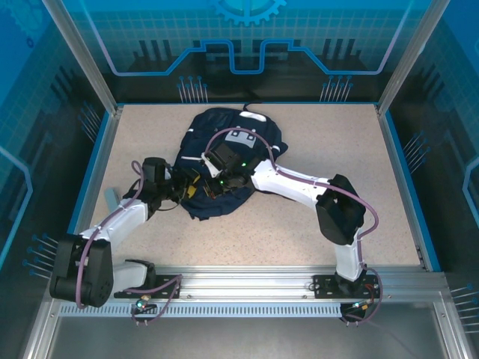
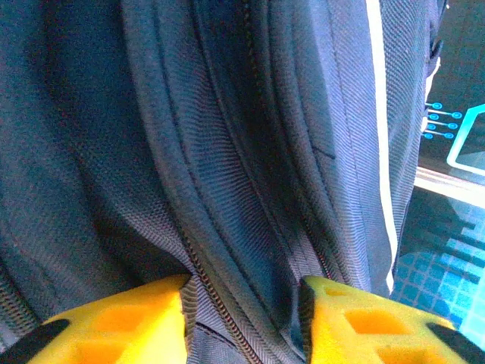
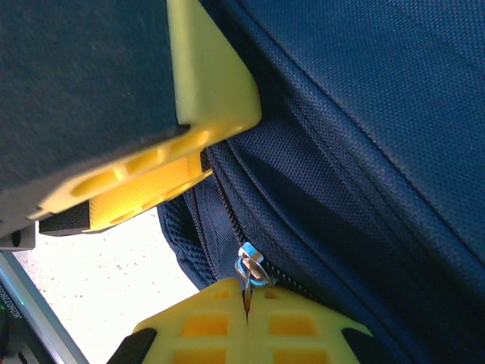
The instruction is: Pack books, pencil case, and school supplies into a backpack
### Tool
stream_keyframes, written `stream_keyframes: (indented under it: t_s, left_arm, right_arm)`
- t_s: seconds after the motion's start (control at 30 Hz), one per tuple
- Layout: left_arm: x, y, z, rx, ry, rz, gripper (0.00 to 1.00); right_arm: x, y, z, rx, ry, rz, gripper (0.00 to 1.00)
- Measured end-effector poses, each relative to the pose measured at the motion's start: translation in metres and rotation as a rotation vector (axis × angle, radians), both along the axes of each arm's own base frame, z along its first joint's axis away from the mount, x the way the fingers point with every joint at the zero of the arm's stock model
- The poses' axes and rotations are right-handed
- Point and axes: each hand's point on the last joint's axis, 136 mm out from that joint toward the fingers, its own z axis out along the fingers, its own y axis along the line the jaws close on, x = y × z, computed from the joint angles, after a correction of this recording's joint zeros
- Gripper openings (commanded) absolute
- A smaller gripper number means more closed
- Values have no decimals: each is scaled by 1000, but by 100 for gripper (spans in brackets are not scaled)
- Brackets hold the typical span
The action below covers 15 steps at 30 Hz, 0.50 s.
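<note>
1. Backpack [image 1: 202, 131] is laid on bench [image 1: 337, 149], under both sets of fingers, partly covered by wrists.
2. Left fingers [image 2: 151, 322]: backpack seam fold is pinched between them; tips cut off.
3. Right fingers [image 3: 273, 330]: pressed together on zipper pull [image 3: 248, 267], tab mostly hidden.

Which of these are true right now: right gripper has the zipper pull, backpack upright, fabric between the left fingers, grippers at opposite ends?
The right gripper is shut on the zipper pull. True.
The backpack stands upright. False: it lies flat on the table.
Backpack fabric sits between the fingers of the left gripper. True.
The grippers work at opposite ends of the backpack. False: both are close together at its near edge.
</note>
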Motion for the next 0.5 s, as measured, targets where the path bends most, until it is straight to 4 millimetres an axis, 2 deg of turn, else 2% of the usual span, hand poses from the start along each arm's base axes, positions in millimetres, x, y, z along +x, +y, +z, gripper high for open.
stream_keyframes:
  t_s: [0.13,0.27,0.37,0.5]
  left_arm:
    - [1,1,-1,13,-1,7,17]
    - [-1,0,-4,35,-1,-1,8]
    - [-2,0,-5,48,-1,-11,5]
    - [-2,1,-6,61,-7,-15,3]
  right_arm:
    - [1,-2,-2,-22,-15,-11,0]
    - [-2,-12,-9,-81,-53,-36,0]
    - [-5,-33,-12,-140,-86,-69,0]
    - [-8,-73,-10,-220,-125,-131,0]
